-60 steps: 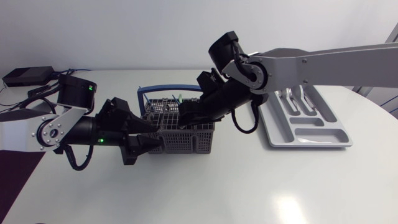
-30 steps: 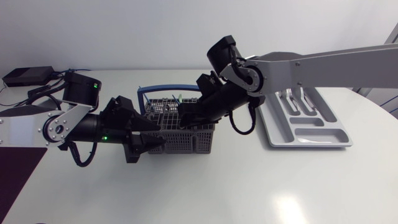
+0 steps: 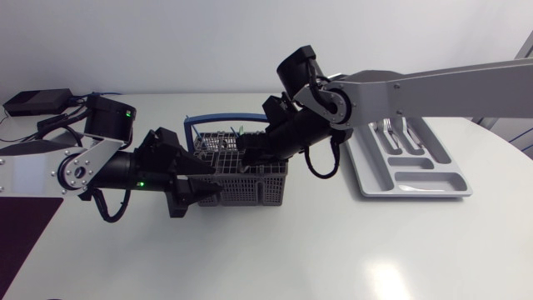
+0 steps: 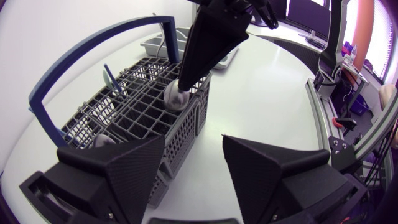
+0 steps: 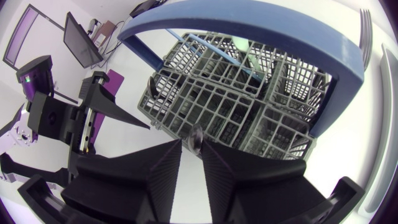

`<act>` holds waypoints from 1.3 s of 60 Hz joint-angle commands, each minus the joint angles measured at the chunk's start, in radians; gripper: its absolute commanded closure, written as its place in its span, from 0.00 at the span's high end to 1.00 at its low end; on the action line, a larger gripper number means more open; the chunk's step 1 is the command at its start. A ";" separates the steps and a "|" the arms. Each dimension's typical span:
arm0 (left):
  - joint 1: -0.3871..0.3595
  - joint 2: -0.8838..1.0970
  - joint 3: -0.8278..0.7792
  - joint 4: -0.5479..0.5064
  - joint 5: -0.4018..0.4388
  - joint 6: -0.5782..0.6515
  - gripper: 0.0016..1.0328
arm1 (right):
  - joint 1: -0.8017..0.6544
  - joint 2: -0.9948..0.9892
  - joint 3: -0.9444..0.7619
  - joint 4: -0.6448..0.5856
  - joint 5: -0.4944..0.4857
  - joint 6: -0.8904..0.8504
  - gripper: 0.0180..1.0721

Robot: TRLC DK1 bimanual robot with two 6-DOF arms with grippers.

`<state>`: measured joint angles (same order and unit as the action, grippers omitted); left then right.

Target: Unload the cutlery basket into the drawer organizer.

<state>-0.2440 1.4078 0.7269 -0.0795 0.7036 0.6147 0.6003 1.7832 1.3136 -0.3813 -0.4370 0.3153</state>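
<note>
One spoon [image 4: 176, 95] pinched by right end effector [image 5: 191, 144]; left end effector [image 4: 193, 142] wide beside basket [image 3: 260, 190].

The left arm [image 3: 50, 171] and right arm [image 3: 441, 83] had silver-grey links, black joints and round plates ringed with small screws. Green lights [image 3: 127, 116] glowed on the left arm's black housings. A black cable [image 3: 323, 171] looped below each wrist. The left pincer [image 4: 194, 140] and right pincer [image 5: 191, 144] were matte black, with broad, finely textured wedge fingers

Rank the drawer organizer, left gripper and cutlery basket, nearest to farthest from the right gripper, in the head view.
1. cutlery basket: the right gripper is just above it.
2. left gripper: at the basket's left end.
3. drawer organizer: apart, to the right.
</note>
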 commanded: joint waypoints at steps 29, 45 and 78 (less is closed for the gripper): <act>-0.001 -0.026 0.009 -0.014 0.016 0.022 0.62 | 0.004 0.001 0.013 0.035 0.007 0.021 0.11; -0.001 -0.029 0.008 -0.019 0.016 0.019 0.62 | 0.006 -0.087 0.018 -0.008 0.011 0.005 0.11; 0.035 -0.079 0.012 -0.060 0.008 0.017 0.62 | -0.063 -0.272 0.036 -0.179 -0.055 -0.050 0.11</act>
<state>-0.2165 1.3418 0.7269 -0.1272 0.7025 0.6144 0.5434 1.5383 1.3361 -0.5472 -0.4904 0.2836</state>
